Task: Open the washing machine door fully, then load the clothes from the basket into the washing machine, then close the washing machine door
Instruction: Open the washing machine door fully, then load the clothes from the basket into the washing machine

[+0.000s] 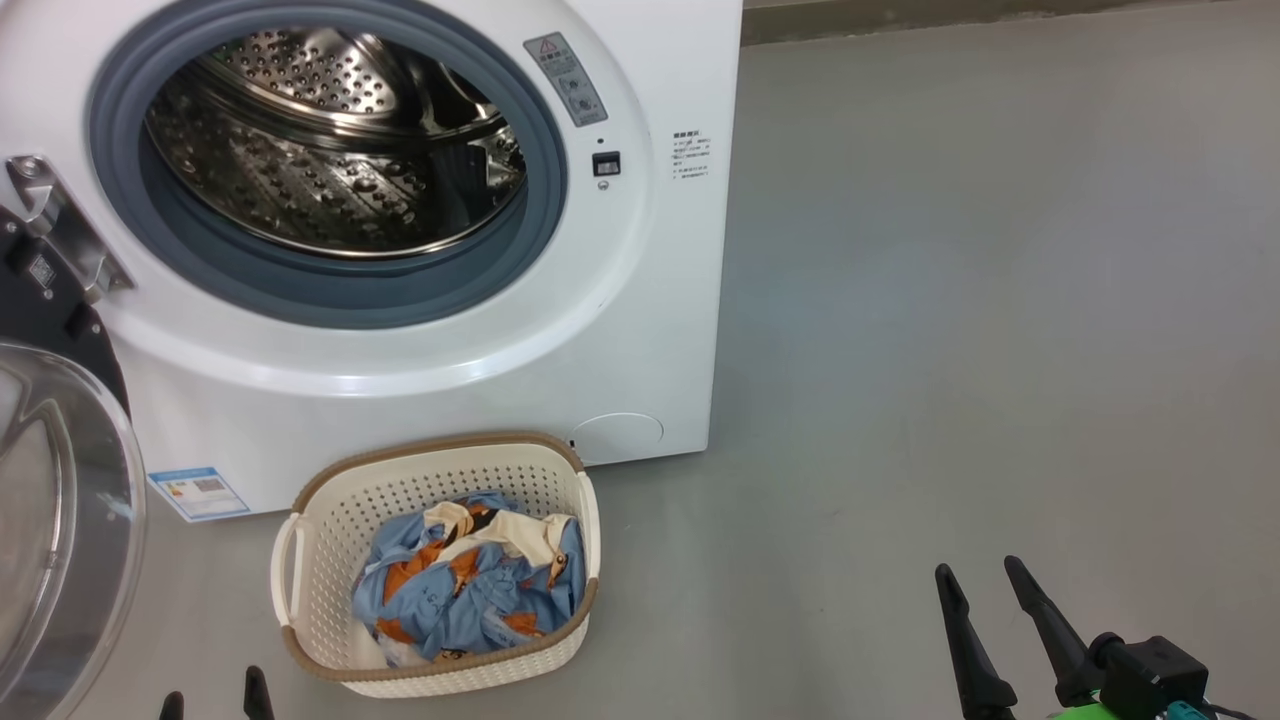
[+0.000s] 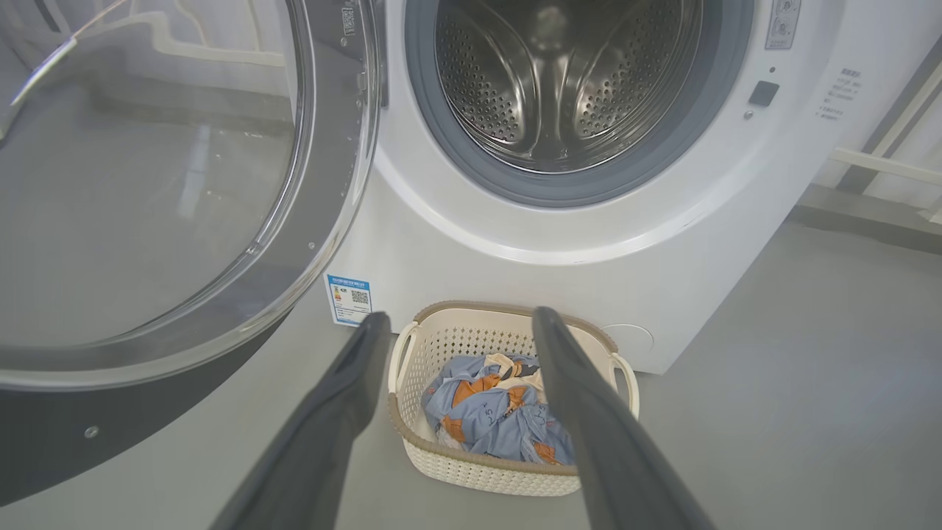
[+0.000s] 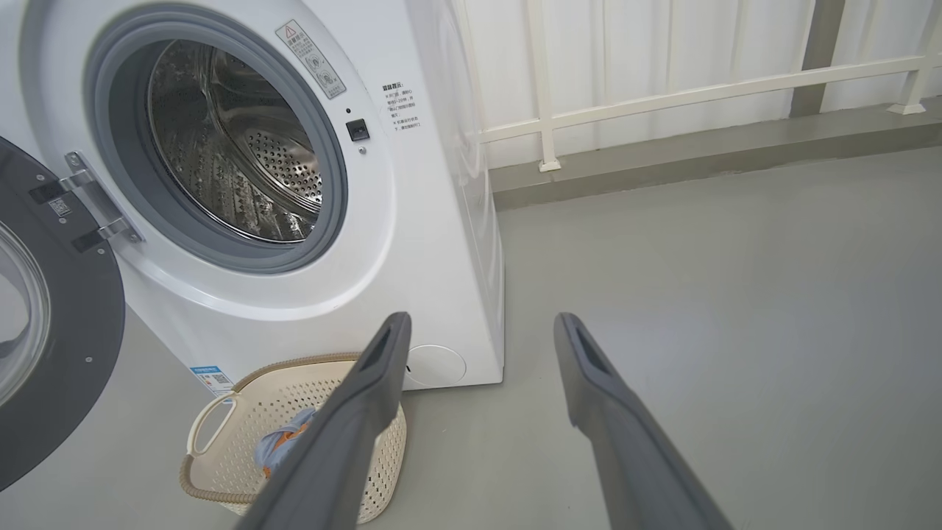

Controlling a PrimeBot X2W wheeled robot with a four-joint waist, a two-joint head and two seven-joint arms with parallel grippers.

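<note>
Washing machine door (image 1: 55,500) stands wide at left, drum (image 1: 330,150) bare, so loading is your step now. Clothes (image 1: 470,595) bunched in basket (image 1: 335,540) on floor, just before washing machine (image 1: 640,300). Left gripper (image 2: 460,320) spread fully, empty, near side of basket. Right gripper (image 1: 980,570) likewise spread and empty, well apart at right. Bring left gripper down on heap's middle, pinch deep fold, keep off basket rim, lift clear before swinging to drum.
</note>
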